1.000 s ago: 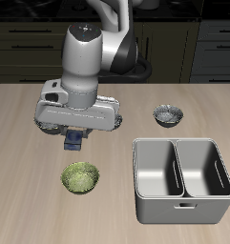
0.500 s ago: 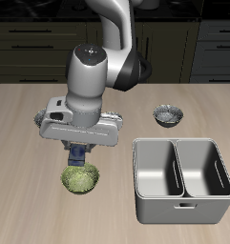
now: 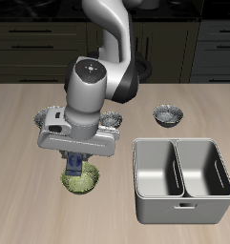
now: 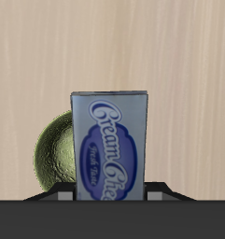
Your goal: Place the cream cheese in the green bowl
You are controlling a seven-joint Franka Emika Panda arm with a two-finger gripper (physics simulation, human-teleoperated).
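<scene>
1. Cream cheese [image 4: 110, 145]: flat rectangular pale grey-blue box, dark blue oval label patch with white script "Cream Cheese". Stands upright between the fingers in the wrist view.
2. Gripper [image 3: 78, 162] is clenched on the cream cheese [image 3: 78, 164]; only a small dark blue bit shows below the hand in the exterior view.
3. Box hangs in the air right above the green bowl [image 3: 81, 178], not resting in it as far as can be told.
4. Green bowl: round, yellow-green, leafy textured inside. Nothing visible inside it; partly hidden by the gripper and box.
5. Steel double tray [image 3: 181, 178], beside the green bowl, well apart: two compartments, nothing visible in either.
6. Small grey metallic bowl [image 3: 167, 115], farther back than the green bowl, behind the tray: nothing visible inside.
7. Another grey bowl rim [image 3: 111, 117] peeks out behind the arm, just beyond the green bowl; contents hidden.
8. Wrist view only: box label and lettering, plus a curved edge of the green bowl [image 4: 50, 163] sticking out from behind the box over wood table [image 4: 112, 42].
9. Exterior view only: tray, grey bowls, arm, dark cabinets [image 3: 31, 48] at back.
</scene>
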